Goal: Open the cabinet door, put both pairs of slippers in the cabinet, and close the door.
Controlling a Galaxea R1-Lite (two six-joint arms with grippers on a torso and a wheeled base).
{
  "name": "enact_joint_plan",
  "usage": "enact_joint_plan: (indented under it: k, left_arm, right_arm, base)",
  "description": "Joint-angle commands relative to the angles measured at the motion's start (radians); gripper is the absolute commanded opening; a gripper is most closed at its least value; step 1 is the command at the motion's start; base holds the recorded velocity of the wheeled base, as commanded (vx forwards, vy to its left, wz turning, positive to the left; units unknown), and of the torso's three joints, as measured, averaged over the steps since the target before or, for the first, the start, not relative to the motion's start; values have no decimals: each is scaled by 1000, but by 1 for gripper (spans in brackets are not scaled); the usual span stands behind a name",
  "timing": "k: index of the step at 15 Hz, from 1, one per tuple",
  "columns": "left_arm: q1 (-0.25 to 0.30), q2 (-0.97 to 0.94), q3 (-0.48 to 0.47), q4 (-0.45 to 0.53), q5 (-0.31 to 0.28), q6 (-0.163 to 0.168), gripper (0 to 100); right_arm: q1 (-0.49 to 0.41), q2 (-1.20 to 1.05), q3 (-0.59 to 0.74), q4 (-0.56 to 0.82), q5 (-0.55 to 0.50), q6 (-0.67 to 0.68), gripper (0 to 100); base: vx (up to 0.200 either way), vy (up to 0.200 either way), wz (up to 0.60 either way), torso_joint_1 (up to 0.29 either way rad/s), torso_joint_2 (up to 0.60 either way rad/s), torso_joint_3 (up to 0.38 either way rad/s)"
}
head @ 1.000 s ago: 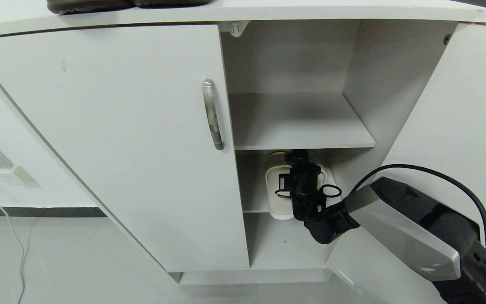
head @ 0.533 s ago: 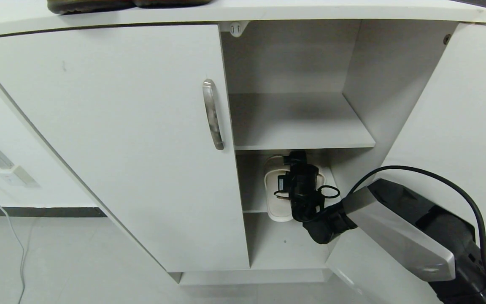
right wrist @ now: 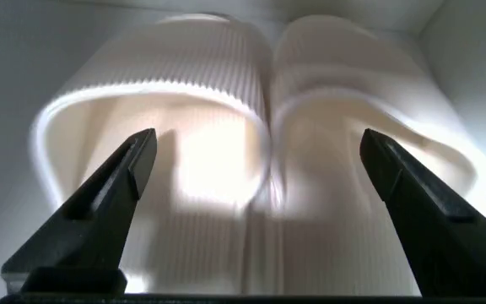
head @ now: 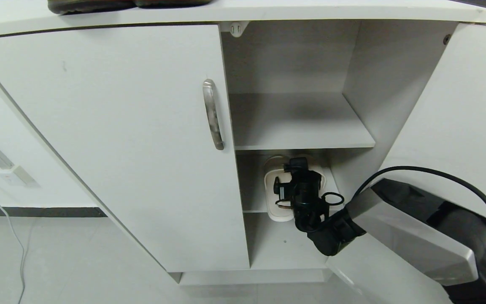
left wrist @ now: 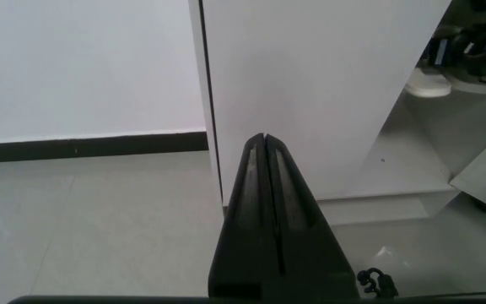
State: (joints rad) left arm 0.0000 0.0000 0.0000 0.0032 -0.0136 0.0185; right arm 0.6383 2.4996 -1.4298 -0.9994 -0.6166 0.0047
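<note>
Cream slippers [right wrist: 184, 160] lie side by side on the cabinet's middle shelf [head: 253, 205]; the right hand [right wrist: 257, 143] has spread its fingers off them and drawn back a little toward the open door [head: 458, 109]; the first pair looks delivered. The dark pair [head: 87, 5] waits on the cabinet top; the left hand [left wrist: 264, 143], pressed together, hangs low before the closed door [head: 120, 126].

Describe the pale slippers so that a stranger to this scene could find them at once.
Look at the white cabinet, whose right door stands open. On its second shelf down lies a cream pair of slippers. Unlike the dark pair on the cabinet's top, it sits inside, by the right end effector.
</note>
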Motion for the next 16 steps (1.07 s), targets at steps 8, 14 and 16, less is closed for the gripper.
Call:
enact_joint_plan:
  k: [8, 14, 16]
  left_arm:
    - [0, 2, -2, 0, -2, 0, 0]
    - [0, 2, -2, 0, -5, 0, 0]
    - [0, 2, -2, 0, -5, 0, 0]
  right_arm:
    - [133, -360, 571, -193, 5, 35, 100]
    - [216, -389, 609, -194, 3, 34, 100]
    - [216, -389, 611, -194, 3, 35, 100]
  base:
    - [0, 0, 0, 0, 0, 0]
    - [0, 0, 0, 0, 0, 0]
    - [-200, 0, 0, 0, 2, 9]
